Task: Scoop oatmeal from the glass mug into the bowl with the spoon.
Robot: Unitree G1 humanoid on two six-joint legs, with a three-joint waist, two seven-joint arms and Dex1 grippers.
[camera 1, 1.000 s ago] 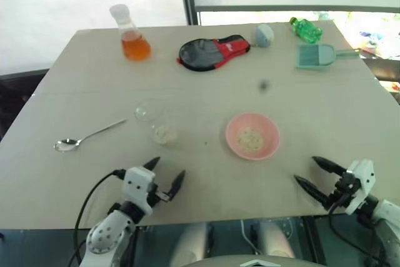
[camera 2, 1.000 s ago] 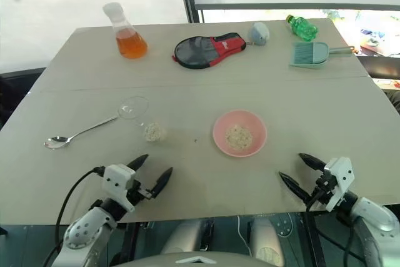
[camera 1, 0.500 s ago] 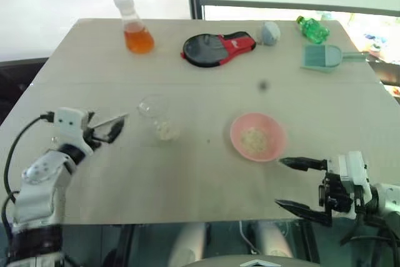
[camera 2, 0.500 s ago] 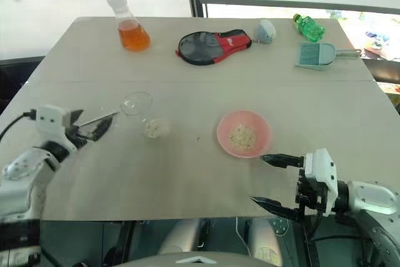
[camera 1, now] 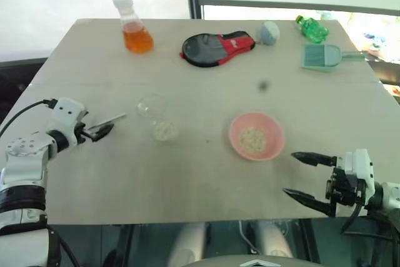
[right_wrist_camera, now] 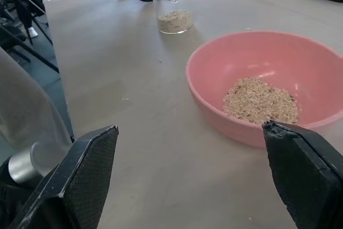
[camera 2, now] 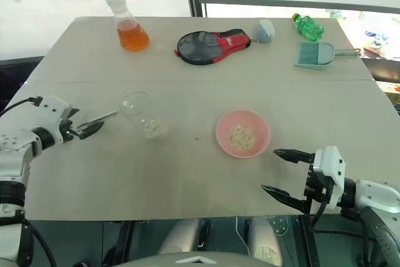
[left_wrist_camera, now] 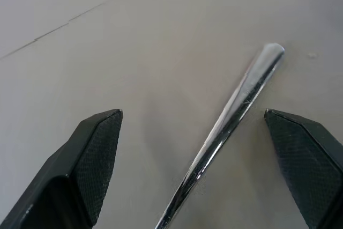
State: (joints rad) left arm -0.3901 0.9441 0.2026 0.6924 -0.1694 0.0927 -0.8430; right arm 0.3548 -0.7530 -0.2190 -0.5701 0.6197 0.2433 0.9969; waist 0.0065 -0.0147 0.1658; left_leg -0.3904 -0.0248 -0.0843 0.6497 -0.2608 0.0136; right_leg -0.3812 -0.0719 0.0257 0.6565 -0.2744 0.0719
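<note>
The left pincer [camera 1: 100, 132] has swung out from the lower middle of the frame to the left edge and now straddles the spoon [left_wrist_camera: 230, 124] handle, fingers spread, not yet pinching. The right pincer [camera 2: 282, 171] has turned toward the pink bowl [camera 2: 262, 145] at lower right, also spread wide and empty. Picking up the spoon looks like the next step. The glass mug [camera 1: 157, 117] stands at centre left with oatmeal [camera 1: 165, 130] at its bottom; more lies in the bowl. The beige table [camera 1: 187, 173] also carries a flask of orange liquid [camera 1: 134, 32], a red-and-black paddle [camera 1: 215, 48], a green bottle [camera 1: 311, 29] and a teal dustpan [camera 1: 320, 57] along the top, below a window.
</note>
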